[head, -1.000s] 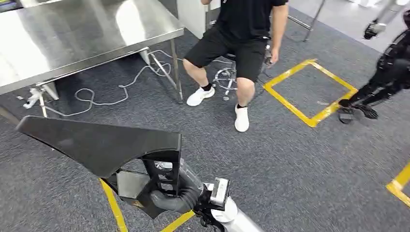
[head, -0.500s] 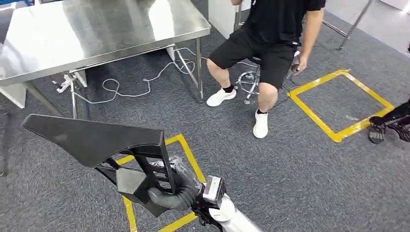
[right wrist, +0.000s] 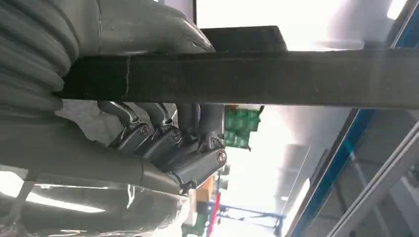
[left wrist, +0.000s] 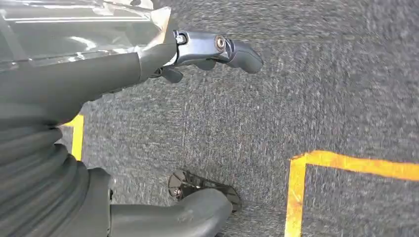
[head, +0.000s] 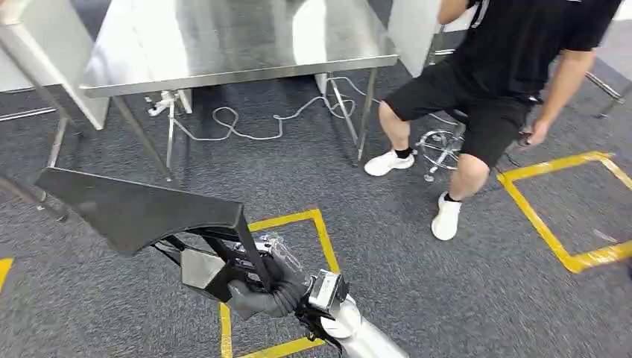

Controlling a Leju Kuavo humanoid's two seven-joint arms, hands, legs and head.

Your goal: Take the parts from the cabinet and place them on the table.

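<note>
The steel desk (head: 238,45) now sits more central than a moment ago, so the robot is turning toward it. The black part (head: 141,212), short of the desk's near edge, stays gripped by the right robot hand (head: 261,287). The left robot hand (left wrist: 148,64) hangs empty, fingers loosely apart.

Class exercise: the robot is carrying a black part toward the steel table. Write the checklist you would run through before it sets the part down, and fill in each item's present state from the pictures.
1. Right hand grips the black part by its ribbed frame: ok.
2. Steel table top looks bare where visible: ok.
3. Part over the table: not ok; it hangs above carpet, short of the near edge.
4. Seated person clear of the path: ok, off to the table's right.
5. White cable under the table, away from the walkway: ok.
6. Left hand holds nothing: ok.
</note>
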